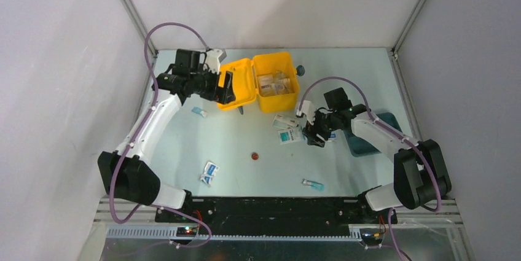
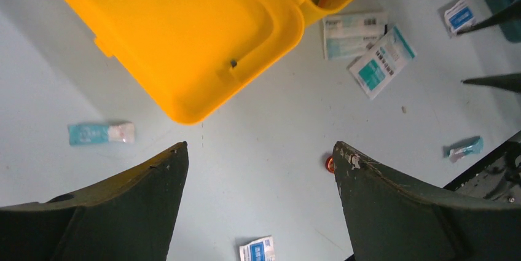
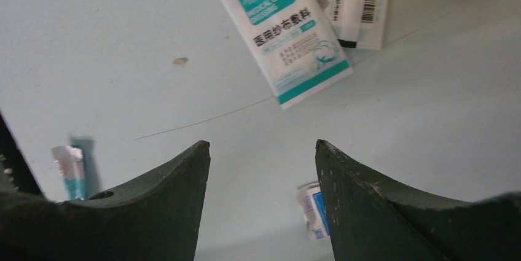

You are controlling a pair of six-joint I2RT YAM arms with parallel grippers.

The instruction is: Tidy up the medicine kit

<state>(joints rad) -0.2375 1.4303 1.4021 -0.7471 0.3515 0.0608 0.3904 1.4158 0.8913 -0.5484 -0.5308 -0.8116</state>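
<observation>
The medicine kit (image 1: 273,80) is a yellow box lying open at the back of the table, with its lid (image 1: 239,83) flat to the left and packets inside. In the left wrist view the lid (image 2: 184,34) fills the upper left. My left gripper (image 1: 225,89) hovers at the lid's left side, open (image 2: 261,147) and holding nothing. My right gripper (image 1: 314,134) is open (image 3: 263,144) and empty above the table, right of two white-and-teal sachets (image 1: 289,129). The nearer sachet (image 3: 282,31) lies ahead of its fingers. A small blue sachet (image 3: 310,209) sits by the right fingertip.
A dark teal tray (image 1: 362,141) lies partly under the right arm. Loose on the table are a teal tube (image 1: 198,112), a blue-and-white sachet (image 1: 209,173), a small red disc (image 1: 253,156) and another tube (image 1: 313,184). A dark knob (image 1: 300,70) sits right of the kit.
</observation>
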